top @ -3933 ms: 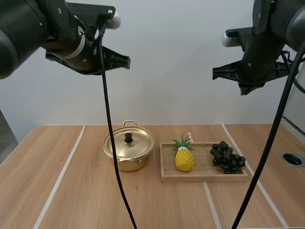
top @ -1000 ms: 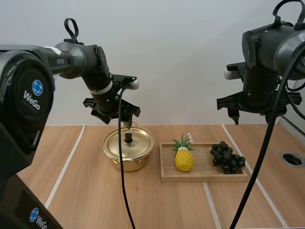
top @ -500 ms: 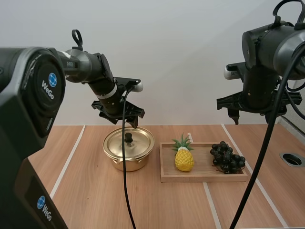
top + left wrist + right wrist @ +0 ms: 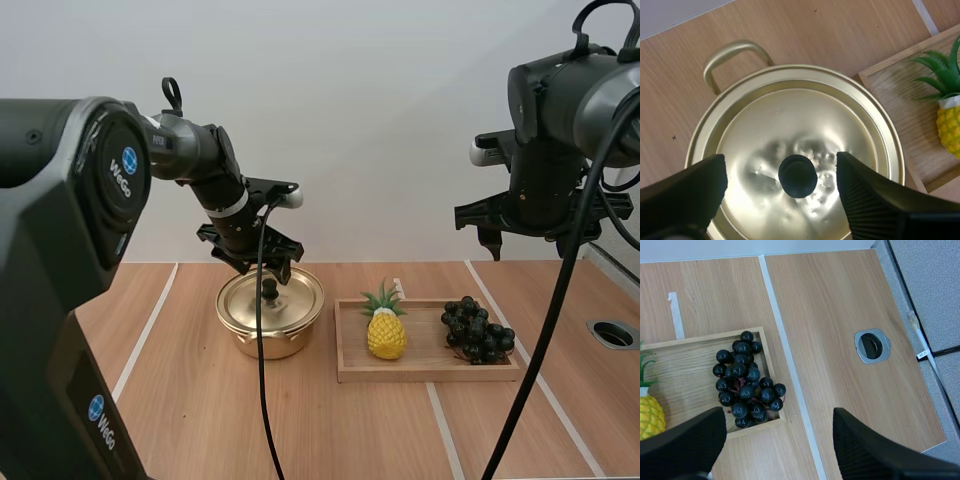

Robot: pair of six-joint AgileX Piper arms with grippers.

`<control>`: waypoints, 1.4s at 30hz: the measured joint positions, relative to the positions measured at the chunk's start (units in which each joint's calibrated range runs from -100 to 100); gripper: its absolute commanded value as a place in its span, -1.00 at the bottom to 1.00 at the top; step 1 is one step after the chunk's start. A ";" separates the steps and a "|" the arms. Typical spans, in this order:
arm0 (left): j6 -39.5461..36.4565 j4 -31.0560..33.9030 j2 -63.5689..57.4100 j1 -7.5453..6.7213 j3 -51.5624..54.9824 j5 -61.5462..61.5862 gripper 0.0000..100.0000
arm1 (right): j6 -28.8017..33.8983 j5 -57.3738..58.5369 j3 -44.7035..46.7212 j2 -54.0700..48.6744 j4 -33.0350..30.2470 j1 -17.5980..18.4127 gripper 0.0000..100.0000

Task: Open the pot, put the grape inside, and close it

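Robot lab: tape-lined table point(image 4: 190, 400) (cable grommet point(image 4: 871, 346) inset)

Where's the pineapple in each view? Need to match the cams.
High view: pineapple stands in the wooden tray, between the pot and the grapes.
Left wrist view: pineapple in the wooden tray, beside the pot.
Right wrist view: pineapple in the wooden tray, next to the grapes.
Shared landmark: the wooden tray.
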 measured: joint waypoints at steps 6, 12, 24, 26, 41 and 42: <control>0.36 0.00 1.85 0.00 0.00 0.64 1.00 | 0.00 -0.04 0.00 0.00 0.00 0.00 1.00; 3.10 -0.12 1.96 0.00 0.00 1.04 0.98 | 0.00 -0.40 0.00 0.00 0.00 0.00 1.00; 2.48 -0.52 1.96 0.00 0.00 4.83 -0.95 | 0.00 -0.74 0.00 0.00 0.00 0.00 1.00; 2.38 -0.52 1.96 0.00 0.00 4.65 -0.95 | 0.00 -0.74 0.00 0.00 0.00 0.00 1.00; -0.77 -0.53 -4.14 0.00 -8.88 1.59 -0.95 | 0.00 -0.74 0.00 0.00 0.00 0.00 1.00; -1.12 -0.53 -5.14 0.00 -10.24 1.23 -0.95 | 0.00 -0.74 0.00 0.00 0.00 0.00 1.00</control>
